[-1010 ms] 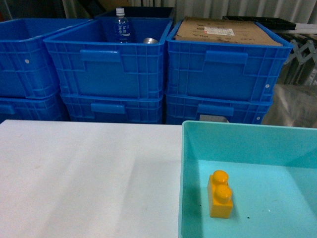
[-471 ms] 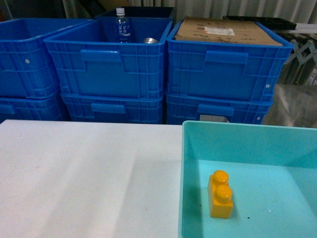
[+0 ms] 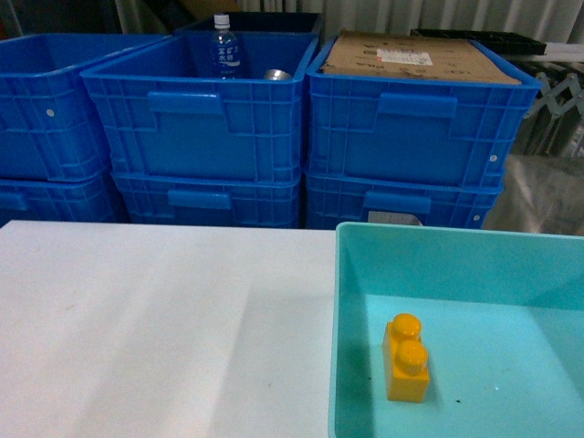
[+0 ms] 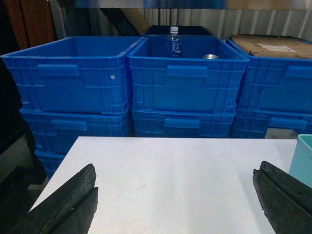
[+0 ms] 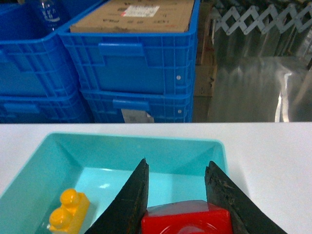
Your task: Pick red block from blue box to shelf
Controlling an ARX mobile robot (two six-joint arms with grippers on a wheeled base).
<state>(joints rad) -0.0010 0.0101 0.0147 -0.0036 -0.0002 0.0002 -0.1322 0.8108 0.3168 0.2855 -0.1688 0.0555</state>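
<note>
The red block (image 5: 185, 219) shows only in the right wrist view, at the bottom edge. My right gripper (image 5: 177, 163) is shut on it, one black finger against each side. Gripper and block hang over the right half of the blue box (image 5: 126, 139), a turquoise tub. In the head view the tub (image 3: 438, 230) sits at the table's right front, and neither gripper nor the red block shows there. My left gripper (image 4: 175, 170) stands wide open over bare white table, nothing between its fingers, with the tub's edge (image 4: 304, 156) to its right. The shelf is out of view.
A yellow-orange two-stud brick (image 3: 406, 358) lies on the tub's floor, left of my right gripper (image 5: 68, 210). Dark blue ribbed crates (image 3: 201, 119) are stacked behind the white table (image 3: 155, 319); one holds a water bottle (image 3: 223, 46), another a cardboard sheet (image 3: 415, 57).
</note>
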